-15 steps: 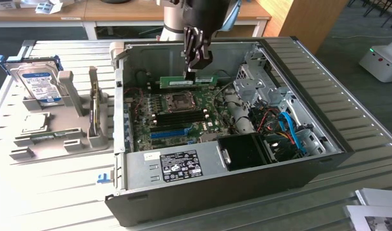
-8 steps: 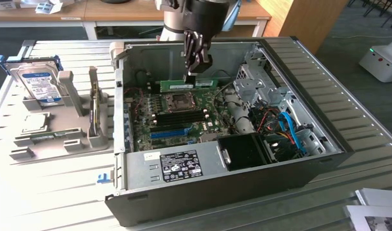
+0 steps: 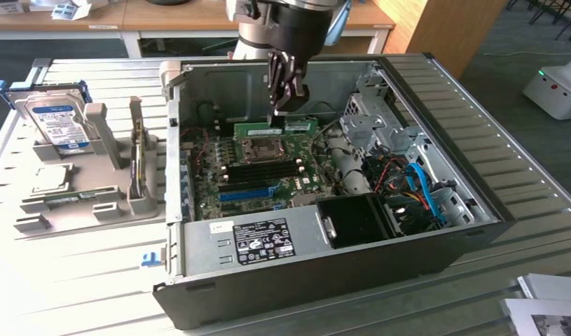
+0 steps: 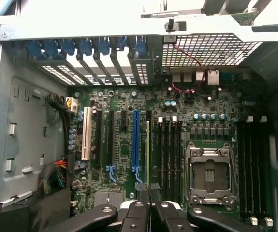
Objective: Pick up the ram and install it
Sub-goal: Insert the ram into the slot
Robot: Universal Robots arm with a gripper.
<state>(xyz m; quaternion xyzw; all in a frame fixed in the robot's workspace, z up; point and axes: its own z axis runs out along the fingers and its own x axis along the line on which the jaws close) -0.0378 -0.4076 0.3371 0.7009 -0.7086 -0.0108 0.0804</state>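
Observation:
My gripper point(image 3: 283, 110) hangs inside the open computer case point(image 3: 472, 210), shut on the ram point(image 3: 257, 130). The ram is a narrow green stick, held level just above the motherboard point(image 3: 266, 185) at the far side of the processor socket point(image 3: 263, 148). In the wrist view the black fingers point(image 4: 138, 212) pinch the ram point(image 4: 147, 150) edge-on. It runs as a thin pale line between the long blue slot point(image 4: 136, 140) and the row of black memory slots point(image 4: 170, 154). I cannot tell whether the ram touches the board.
The case walls close in on all sides of the board. A black fan housing point(image 3: 360, 220) and blue cables point(image 3: 424, 185) lie in the right part of the case in the exterior view. Outside, on that view's left, a grey tray point(image 3: 80, 210) holds a hard drive point(image 3: 56, 119), a silver chip point(image 3: 47, 178) and an upright card point(image 3: 136, 150).

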